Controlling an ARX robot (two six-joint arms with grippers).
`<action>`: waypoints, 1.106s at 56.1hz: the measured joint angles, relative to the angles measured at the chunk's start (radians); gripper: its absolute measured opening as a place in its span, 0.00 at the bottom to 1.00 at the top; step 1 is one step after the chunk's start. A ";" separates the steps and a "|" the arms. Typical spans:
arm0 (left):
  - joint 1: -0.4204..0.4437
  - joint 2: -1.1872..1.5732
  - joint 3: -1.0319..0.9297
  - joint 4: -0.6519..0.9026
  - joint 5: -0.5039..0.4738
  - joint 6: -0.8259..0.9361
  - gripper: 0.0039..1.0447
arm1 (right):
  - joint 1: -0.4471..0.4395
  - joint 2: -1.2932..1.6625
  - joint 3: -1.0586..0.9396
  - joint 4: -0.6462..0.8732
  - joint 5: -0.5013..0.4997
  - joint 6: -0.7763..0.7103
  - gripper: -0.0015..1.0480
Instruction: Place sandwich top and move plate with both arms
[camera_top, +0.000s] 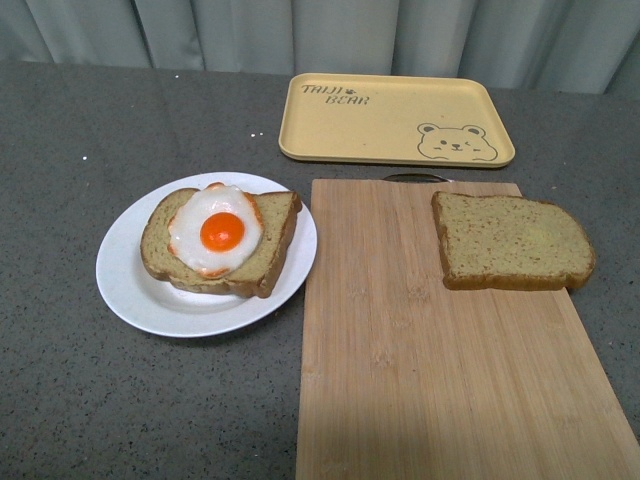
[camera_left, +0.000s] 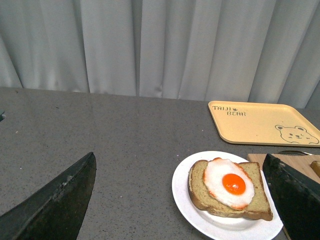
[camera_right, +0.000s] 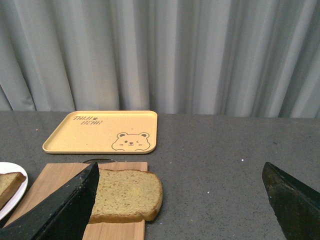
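The sandwich top, a plain brown bread slice, lies flat on the wooden cutting board at its far right corner. The white plate sits left of the board and carries a second slice topped with a fried egg. No arm shows in the front view. My left gripper hangs open above the table just left of the plate, nothing between its fingers. My right gripper is open too, with the sandwich top beside one of its fingers.
A yellow bear tray stands empty behind the board. A dark thin object lies between tray and board. Grey curtains close off the back of the grey speckled table.
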 joint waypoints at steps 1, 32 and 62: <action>0.000 0.000 0.000 0.000 0.000 0.000 0.94 | 0.000 0.000 0.000 0.000 0.000 0.000 0.91; 0.000 0.000 0.000 0.000 0.000 0.000 0.94 | 0.000 0.000 0.000 0.000 0.000 0.000 0.91; 0.000 0.000 0.000 0.000 0.000 0.000 0.94 | 0.000 0.000 0.000 0.000 0.000 0.000 0.91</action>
